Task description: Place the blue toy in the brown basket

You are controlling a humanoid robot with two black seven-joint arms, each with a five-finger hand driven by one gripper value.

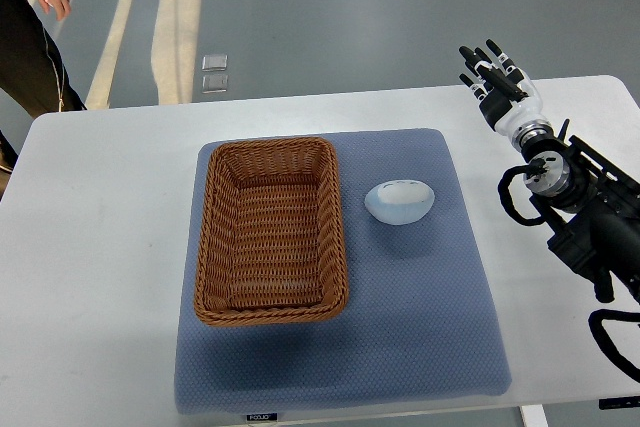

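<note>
While pale blue toy (400, 201) sits on blue mat (420, 327) just right of brown wicker basket (270, 230), task not begun. Basket empty. Right robot hand (492, 69) hovers far right over tabletop (100, 247), fingers spread, holding nothing. Grasp, carry, drop all remain.

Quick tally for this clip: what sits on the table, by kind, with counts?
Brown wicker basket: 1
Pale blue toy: 1
Blue-grey mat: 1
Total: 3
The right hand hovers open over the table's far right corner, holding nothing.
</note>
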